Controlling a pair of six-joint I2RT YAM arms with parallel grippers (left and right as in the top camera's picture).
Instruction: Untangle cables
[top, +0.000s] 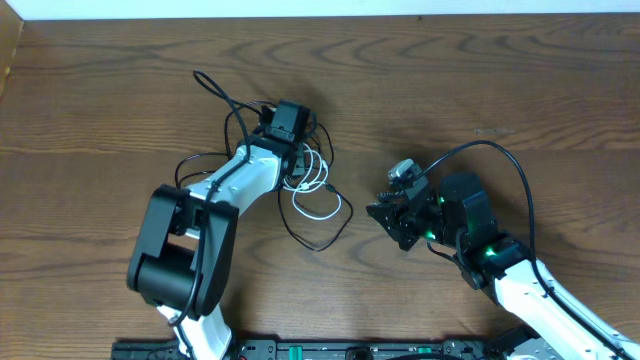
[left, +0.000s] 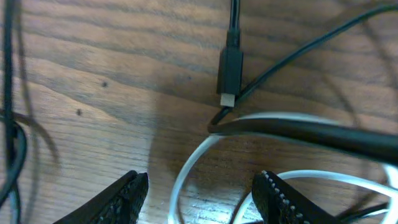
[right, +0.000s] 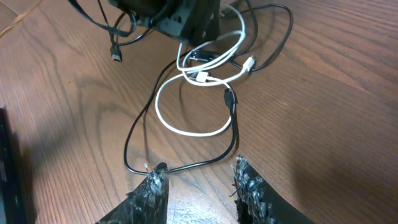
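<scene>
I see one white cable (right: 186, 132) and more than one black cable (right: 236, 127) on a brown worktop (top: 480, 90) with wavy wood grain. The left arm (top: 238, 180) is white and black; green lights (top: 492, 250) glow on the right arm (top: 520, 285).

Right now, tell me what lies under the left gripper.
Under the open left gripper lie white cable loops on the table, with a plug of a black cable just ahead of it. From overhead, the gripper covers this spot.

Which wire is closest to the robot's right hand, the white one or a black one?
A black cable. Its loop runs just in front of the right hand, while the white cable lies farther off.
</scene>
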